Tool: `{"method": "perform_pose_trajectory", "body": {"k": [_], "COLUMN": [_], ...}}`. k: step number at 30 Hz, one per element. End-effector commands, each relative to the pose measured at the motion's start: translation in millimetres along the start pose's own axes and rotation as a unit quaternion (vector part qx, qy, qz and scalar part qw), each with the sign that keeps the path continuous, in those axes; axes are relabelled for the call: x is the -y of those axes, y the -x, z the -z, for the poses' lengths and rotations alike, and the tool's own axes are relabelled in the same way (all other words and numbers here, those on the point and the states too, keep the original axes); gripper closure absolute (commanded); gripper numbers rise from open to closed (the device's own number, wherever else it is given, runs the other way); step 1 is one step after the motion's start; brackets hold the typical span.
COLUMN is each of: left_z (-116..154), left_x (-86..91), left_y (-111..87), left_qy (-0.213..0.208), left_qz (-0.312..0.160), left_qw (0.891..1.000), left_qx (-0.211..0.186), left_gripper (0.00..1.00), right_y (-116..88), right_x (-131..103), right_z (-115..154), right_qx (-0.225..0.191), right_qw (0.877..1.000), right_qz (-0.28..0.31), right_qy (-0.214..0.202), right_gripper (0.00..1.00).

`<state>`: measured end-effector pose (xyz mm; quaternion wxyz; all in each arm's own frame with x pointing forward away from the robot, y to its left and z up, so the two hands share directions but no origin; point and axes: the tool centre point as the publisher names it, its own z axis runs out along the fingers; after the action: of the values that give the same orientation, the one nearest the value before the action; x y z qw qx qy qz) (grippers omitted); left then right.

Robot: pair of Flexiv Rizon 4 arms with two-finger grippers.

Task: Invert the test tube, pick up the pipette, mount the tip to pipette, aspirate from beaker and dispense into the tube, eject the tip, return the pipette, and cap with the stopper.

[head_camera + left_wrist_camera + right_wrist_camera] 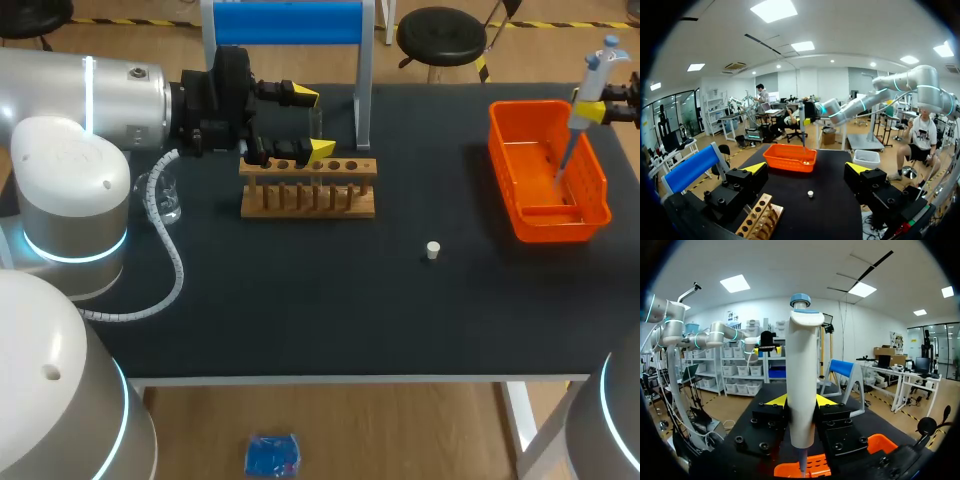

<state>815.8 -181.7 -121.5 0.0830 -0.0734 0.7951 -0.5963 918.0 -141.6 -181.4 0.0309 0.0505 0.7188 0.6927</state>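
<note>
While the pipette (801, 370) is clamped upright between both fingers of the right claw (801, 401), its lower end is suspended over the orange bin (560, 222) at the far right of the surface (300, 310). From this position the tip-ejection step is judged to be in hand. Whether a tip is mounted on the shaft cannot be determined. The steps before it, up to dispensing into the tube, are taken as done, although no liquid level can be read. Return of the pipette and capping are judged to be outstanding.

The left claw (311, 122) is held wide open, turned on its side, over the far edge of the wooden rack (308, 192), left of centre. A clear tube (316, 118) appears to stand in the rack between the open fingers. Contact is not shown, and the tube cannot be made out in the left wrist view. The stopper (432, 250) is found lying alone on the surface, nearer than the rack and to its right, well apart from both claws and not yet fitted. For capping, it must be collected from this spot between rack and bin. The beaker (165, 195) is placed left of the rack, beside the left arm.
</note>
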Motion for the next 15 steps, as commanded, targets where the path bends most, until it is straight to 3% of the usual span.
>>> {"method": "perform_pose_trajectory", "body": {"k": [1, 15], "left_z": [0.8, 0.8], "left_x": [-0.5, -0.5], "left_y": [-0.5, -0.5], "left_qy": [-0.001, -0.001], "left_qz": [0.000, 0.000], "left_qw": [1.000, 1.000], "left_qx": [0.000, 0.000], "left_gripper": [0.00, 0.00], "right_y": [4.1, 3.4], "right_x": [1.4, -3.0], "right_z": [-1.0, 5.9], "right_qx": [-0.018, -0.056], "right_qw": [1.000, 0.998], "right_qz": [-0.002, 0.005], "right_qy": [0.004, 0.015], "right_gripper": [1.00, 1.00]}}
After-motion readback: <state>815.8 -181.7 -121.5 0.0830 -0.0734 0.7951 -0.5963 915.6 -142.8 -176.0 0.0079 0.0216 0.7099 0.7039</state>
